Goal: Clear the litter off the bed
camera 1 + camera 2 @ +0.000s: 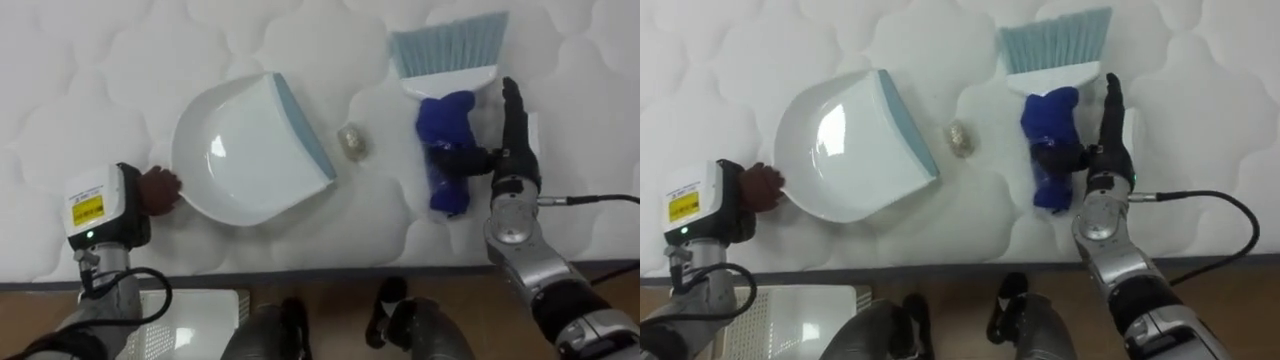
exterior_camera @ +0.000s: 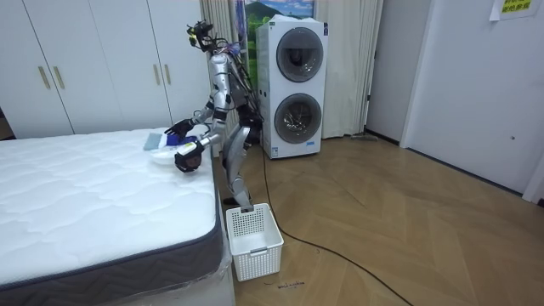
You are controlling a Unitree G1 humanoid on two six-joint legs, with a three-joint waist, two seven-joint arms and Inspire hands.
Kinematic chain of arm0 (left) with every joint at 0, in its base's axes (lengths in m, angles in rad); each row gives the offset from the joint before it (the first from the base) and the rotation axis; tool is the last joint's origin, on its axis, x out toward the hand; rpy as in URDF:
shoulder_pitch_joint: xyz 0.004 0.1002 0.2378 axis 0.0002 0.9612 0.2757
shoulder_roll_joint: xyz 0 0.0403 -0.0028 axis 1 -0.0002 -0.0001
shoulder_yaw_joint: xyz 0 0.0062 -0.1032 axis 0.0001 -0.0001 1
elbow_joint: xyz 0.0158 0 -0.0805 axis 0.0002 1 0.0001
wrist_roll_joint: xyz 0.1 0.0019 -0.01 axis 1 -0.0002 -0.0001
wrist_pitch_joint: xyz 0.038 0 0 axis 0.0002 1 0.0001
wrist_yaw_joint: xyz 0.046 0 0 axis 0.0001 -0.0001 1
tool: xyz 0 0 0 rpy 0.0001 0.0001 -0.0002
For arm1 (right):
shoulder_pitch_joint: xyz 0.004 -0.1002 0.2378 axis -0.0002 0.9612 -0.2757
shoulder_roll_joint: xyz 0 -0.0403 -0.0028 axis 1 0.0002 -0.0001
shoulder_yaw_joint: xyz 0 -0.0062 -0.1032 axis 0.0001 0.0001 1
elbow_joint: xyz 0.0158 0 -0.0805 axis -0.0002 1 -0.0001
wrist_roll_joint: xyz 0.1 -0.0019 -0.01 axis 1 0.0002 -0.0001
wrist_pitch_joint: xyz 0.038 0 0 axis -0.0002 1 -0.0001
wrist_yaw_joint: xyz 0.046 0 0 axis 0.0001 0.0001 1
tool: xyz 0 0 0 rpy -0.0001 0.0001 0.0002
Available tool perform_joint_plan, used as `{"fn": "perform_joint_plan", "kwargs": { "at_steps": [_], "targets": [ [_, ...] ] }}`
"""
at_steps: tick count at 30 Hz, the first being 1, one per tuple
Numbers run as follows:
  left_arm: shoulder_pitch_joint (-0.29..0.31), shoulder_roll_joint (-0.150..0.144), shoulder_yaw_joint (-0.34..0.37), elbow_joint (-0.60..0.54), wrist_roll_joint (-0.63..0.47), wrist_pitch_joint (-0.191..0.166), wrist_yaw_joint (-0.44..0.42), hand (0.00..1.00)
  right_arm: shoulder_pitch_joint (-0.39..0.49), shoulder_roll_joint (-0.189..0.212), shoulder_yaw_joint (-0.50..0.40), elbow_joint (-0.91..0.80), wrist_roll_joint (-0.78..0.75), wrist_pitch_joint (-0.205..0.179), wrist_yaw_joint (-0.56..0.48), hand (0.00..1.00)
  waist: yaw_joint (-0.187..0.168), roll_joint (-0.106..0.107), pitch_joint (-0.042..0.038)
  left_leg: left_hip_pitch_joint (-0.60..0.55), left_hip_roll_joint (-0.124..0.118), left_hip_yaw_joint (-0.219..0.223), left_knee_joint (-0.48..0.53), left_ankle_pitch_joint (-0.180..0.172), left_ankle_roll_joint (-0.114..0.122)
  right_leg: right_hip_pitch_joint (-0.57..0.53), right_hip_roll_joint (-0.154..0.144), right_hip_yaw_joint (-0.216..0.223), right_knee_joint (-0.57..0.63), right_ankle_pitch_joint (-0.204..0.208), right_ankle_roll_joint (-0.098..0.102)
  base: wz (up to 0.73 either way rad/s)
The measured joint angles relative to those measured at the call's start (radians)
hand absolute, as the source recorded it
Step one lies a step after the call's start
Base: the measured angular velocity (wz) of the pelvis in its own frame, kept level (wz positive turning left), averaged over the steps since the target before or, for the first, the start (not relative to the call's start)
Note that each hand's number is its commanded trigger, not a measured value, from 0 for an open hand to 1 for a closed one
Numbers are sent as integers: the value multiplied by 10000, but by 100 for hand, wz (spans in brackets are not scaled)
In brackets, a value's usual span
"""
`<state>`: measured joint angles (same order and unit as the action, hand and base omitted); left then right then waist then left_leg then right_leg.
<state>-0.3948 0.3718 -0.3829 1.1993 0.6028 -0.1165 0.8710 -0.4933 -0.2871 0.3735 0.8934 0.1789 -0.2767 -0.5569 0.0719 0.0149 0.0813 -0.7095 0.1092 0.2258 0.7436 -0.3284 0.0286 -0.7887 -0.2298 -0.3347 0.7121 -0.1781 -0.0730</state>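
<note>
Two hands at the mattress (image 1: 100, 60). Dustpan (image 1: 240, 150) sits just right of the left hand (image 1: 105, 205), whose fingers are closed at its rim. Brush (image 1: 445, 110) lies against the right hand (image 1: 512, 170): fingers straight alongside, thumb across its blue handle. Crumb (image 1: 352, 141) is left of that hand, by the pan's lip. I'd wrap that handle properly first, then sweep low toward the pan.

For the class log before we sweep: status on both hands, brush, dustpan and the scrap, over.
Left hand at dustpan rim. Right hand open beside brush, thumb across its handle. Scrap lies between dustpan and brush, unswept.
</note>
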Motion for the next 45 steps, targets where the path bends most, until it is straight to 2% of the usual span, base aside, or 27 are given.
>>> {"fn": "perform_joint_plan", "kwargs": {
  "at_steps": [6,7,10,13,30,33,41,45],
  "targets": [
    [59,-103,-447,13,-15,47,-91,100,-5,140,8,-201,8,60,-55,0,127,9,5,-29,-94,-89,17,4,10,4,-158,-117,136,-77,11,8],
    [64,-157,-509,16,-10,48,-91,100,-5,142,7,-283,39,60,-67,0,127,8,5,-18,-177,-101,-7,8,16,3,-164,-117,154,-88,26,7],
    [69,-393,-520,68,2,49,-90,100,-6,189,-2,-470,39,47,-69,0,126,6,3,42,-187,-84,-117,17,31,5,-253,-97,149,-108,61,2],
    [71,-508,-520,84,0,50,-91,100,-6,249,-25,-500,64,41,-70,0,120,0,0,40,-191,-71,-182,19,36,-10,-250,-104,153,-118,78,0],
    [181,-495,-596,256,-23,14,-273,100,9,294,157,-743,-314,15,-355,0,8,-19,-9,271,-165,-64,-205,24,39,272,-223,-148,8,-135,83,0],
    [215,-494,-629,301,-18,-2,-274,100,29,307,365,-331,-367,-191,-566,0,-68,-18,-9,295,-152,-134,-209,24,40,378,-142,-242,-63,-132,91,5],
    [183,-480,-639,290,-20,-31,-232,100,38,250,465,985,-744,-137,-654,0,-82,-17,-9,194,-149,-139,-242,23,41,341,-124,-286,-142,-107,135,0],
    [141,-412,-661,306,-19,-53,-157,100,43,66,603,1407,-761,-126,-653,0,-94,-15,-8,135,-150,-155,-249,23,42,282,-130,-284,-139,-110,140,0]
  ]
}}
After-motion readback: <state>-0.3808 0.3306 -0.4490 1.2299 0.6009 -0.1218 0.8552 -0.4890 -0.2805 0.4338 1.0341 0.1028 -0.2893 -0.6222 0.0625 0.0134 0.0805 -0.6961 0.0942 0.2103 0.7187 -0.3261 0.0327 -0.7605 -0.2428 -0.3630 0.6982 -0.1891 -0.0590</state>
